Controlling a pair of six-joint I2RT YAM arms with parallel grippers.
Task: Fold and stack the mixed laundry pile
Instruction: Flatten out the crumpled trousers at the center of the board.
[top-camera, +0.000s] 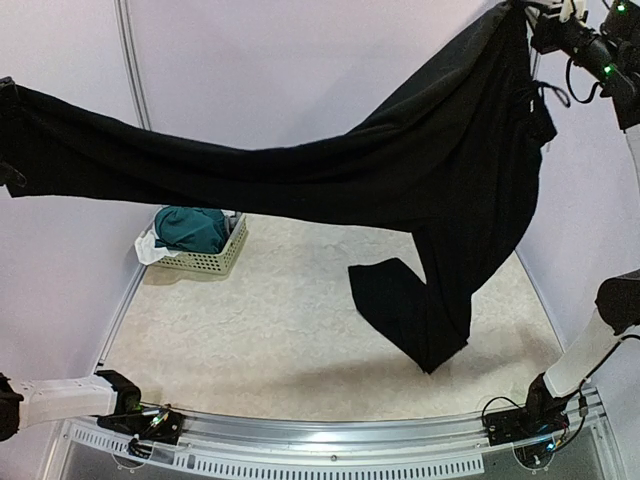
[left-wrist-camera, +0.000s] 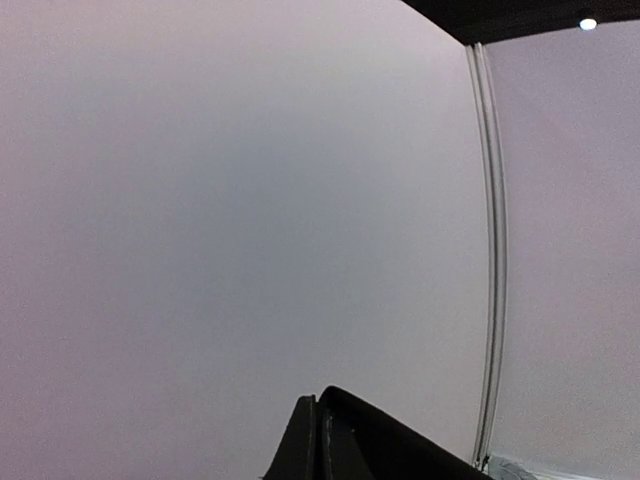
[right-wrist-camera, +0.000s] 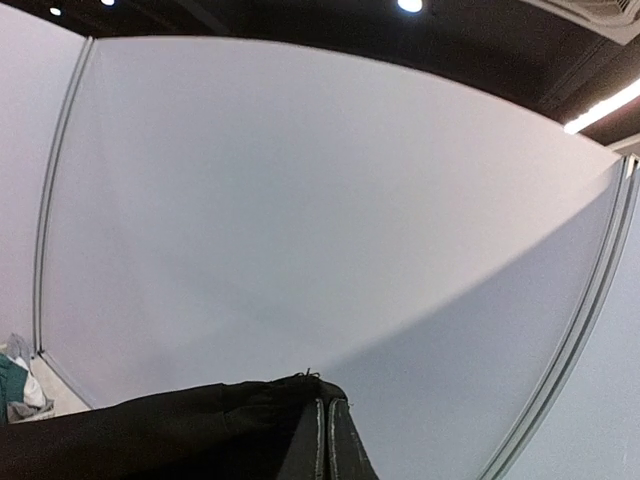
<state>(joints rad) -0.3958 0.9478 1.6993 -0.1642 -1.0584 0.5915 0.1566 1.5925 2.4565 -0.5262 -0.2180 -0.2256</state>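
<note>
Nothing is folded yet: the right end effector (right-wrist-camera: 325, 435) and the left end effector (left-wrist-camera: 319, 435), both clamped shut, stretch the black trousers (top-camera: 300, 185) above the table (top-camera: 280, 340); teal shorts (top-camera: 190, 228) and white cloth (top-camera: 148, 248) sit in the basket (top-camera: 225, 262).

The black trousers (top-camera: 300, 175) run off the left edge of the top view, so my left jaws' pinch on them lies out of sight there. My left wrist view catches the closed fingertips at its bottom edge, with black cloth pinched in them. My right jaws are cut by the top edge and half buried in fabric. The hanging span hides the top of the teal shorts (top-camera: 190, 228) in the basket (top-camera: 215, 262), and the white cloth (top-camera: 148, 248) shows only a corner.
</note>
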